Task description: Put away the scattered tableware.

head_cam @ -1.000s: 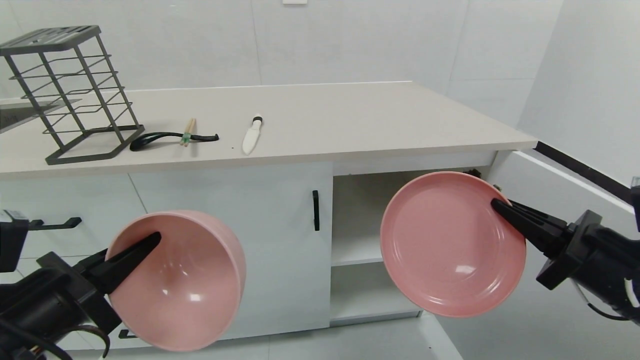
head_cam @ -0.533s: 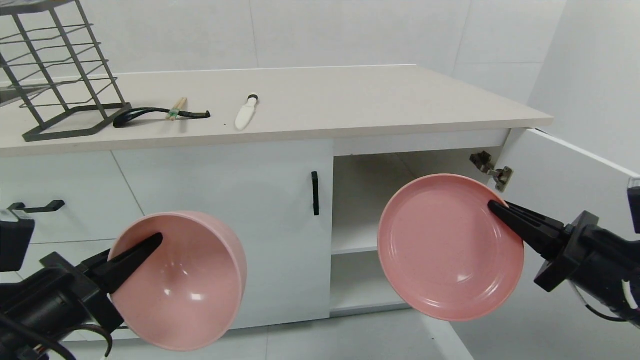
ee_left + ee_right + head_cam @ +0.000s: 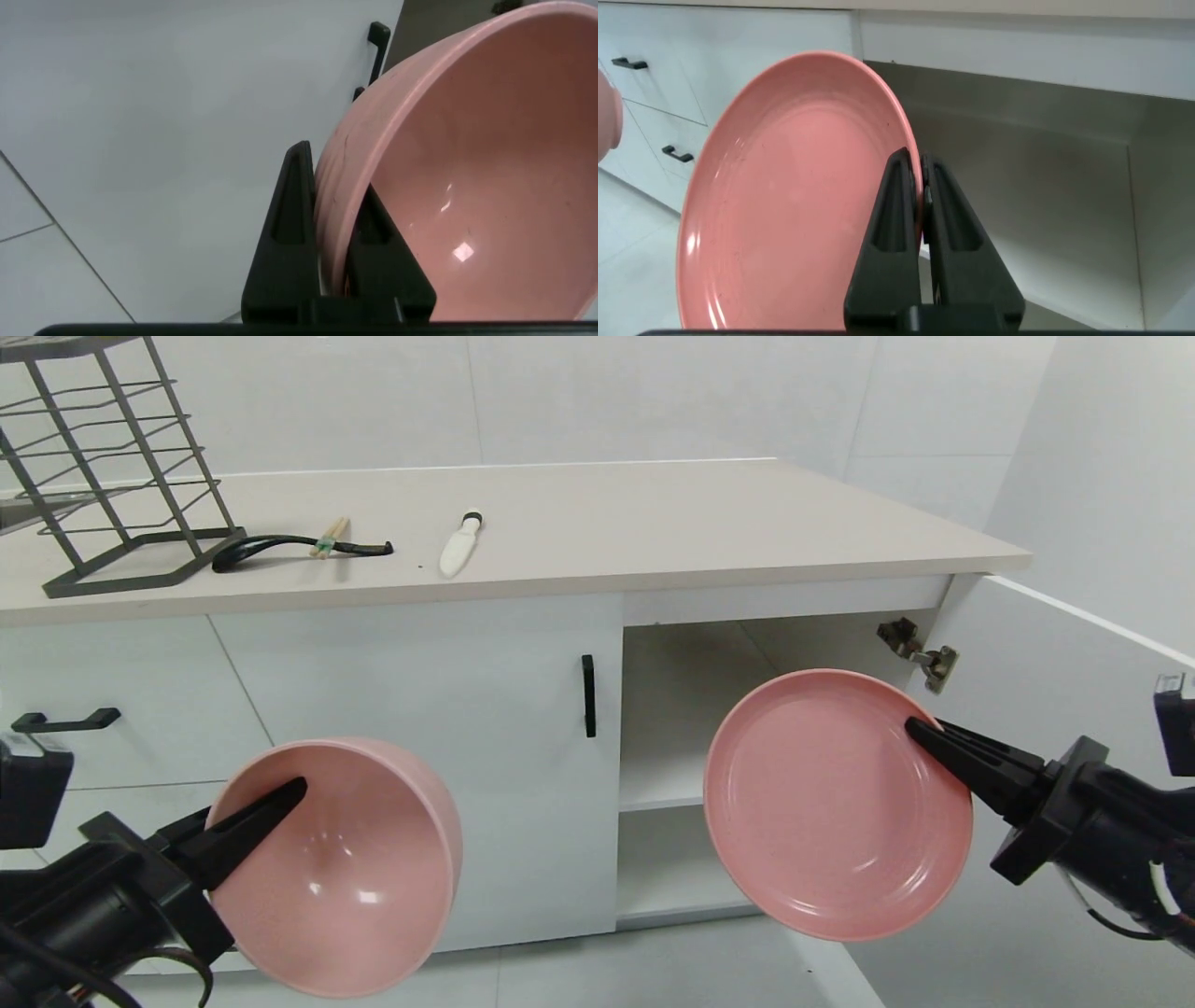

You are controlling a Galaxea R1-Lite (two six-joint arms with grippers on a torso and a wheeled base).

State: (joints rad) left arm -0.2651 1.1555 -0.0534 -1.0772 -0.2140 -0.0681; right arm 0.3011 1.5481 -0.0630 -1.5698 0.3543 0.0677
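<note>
Lower left of the frame: the left gripper [image 3: 291, 790] is pinched tight on the rim of a pink bowl [image 3: 359, 882]. The bowl hangs on its side, open side facing the camera, in front of a shut door [image 3: 420, 681].

Lower right: the right gripper [image 3: 913, 726] is clamped on the rim of a pink plate [image 3: 826, 807]. The plate is up on its edge, not flat.

Just behind the plate is the open cupboard [image 3: 695, 658] w/ a white shelf [image 3: 658, 791]. So the right arm is nearer the opening. The plate prob. goes in first, straight ahead, and must tip flat to sit there. The bowl is off to the left of the opening.

Farther back, on the counter [image 3: 653, 523]: a white knife [image 3: 459, 547], a black spoon [image 3: 271, 545], chopsticks [image 3: 328, 538], and a wire rack [image 3: 117, 476] at upper left.

No words can be read anywhere.
</note>
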